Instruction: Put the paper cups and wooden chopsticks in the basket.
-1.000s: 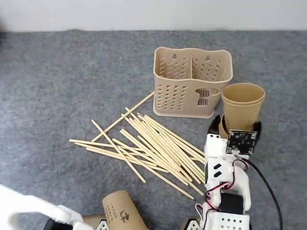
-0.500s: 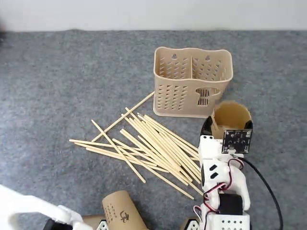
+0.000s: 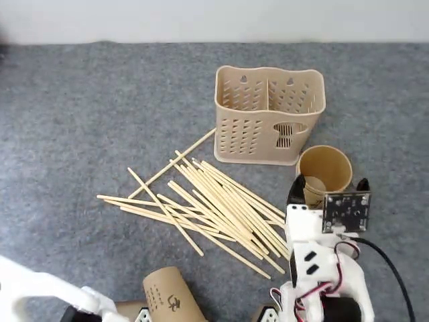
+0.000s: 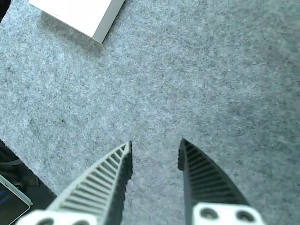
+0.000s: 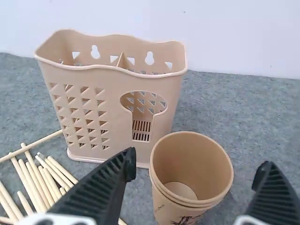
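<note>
Nearest the arms, a brown paper cup lying on its side (image 3: 171, 295) rests at the front edge of the grey felt desk (image 3: 80, 121). The left gripper (image 4: 155, 144) hangs over bare felt with its fingers parted and holding nothing. Next out, the right gripper (image 3: 330, 182) has its fingers spread wide on either side of the upright stack of tan paper cups (image 5: 191, 176), released and not gripping it. Beside this, pale wooden chopsticks (image 3: 214, 204) lie loosely scattered. Farthest stands the beige perforated plastic basket (image 3: 269, 114), just behind the stack. The cups look light and thin-walled, so easily crushed; a gentle squeeze across the wall, just below the stiffer rolled rim, seems safest
</note>
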### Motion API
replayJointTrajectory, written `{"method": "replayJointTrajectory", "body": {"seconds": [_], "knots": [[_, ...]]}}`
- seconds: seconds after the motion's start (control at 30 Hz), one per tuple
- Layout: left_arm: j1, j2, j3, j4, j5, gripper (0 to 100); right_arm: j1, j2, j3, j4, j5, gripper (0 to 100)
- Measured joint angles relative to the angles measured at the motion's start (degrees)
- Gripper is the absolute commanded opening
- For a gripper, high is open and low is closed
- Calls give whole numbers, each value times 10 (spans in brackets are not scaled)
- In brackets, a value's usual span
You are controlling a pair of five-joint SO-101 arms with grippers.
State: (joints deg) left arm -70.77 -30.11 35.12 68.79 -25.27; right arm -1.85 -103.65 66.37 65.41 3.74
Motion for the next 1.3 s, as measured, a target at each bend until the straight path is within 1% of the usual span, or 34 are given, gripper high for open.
{"method": "replayJointTrajectory", "body": {"seconds": [0.2, 0.27, 0.37, 0.43, 0.7, 0.8, 1.03, 1.17, 1.23, 1.3], "knots": [[0, 0, 23, 0, 1, 160, -60, 0, -63, 89, 30, 379], [1, 0, 29, 0, 0, 160, -84, 20, -89, 108, 30, 335], [1, 0, 31, 0, 0, 160, -107, 92, -138, 135, 30, 238], [1, 0, 31, 0, 0, 160, -128, 154, -184, 157, 30, 199], [1, 0, 31, 0, 0, 160, -250, 432, -339, 247, 26, 201], [-10, 0, 31, 0, 8, 160, -312, 476, -359, 258, -21, 201], [-17, 0, 31, -22, 88, 160, -484, 561, -362, 243, -146, 201], [-17, 0, 31, -23, 114, 160, -556, 612, -362, 226, -222, 202], [-17, 0, 31, -36, 121, 160, -589, 644, -362, 222, -255, 203], [-17, 0, 31, -49, 129, 160, -621, 678, -362, 222, -287, 233]]}}
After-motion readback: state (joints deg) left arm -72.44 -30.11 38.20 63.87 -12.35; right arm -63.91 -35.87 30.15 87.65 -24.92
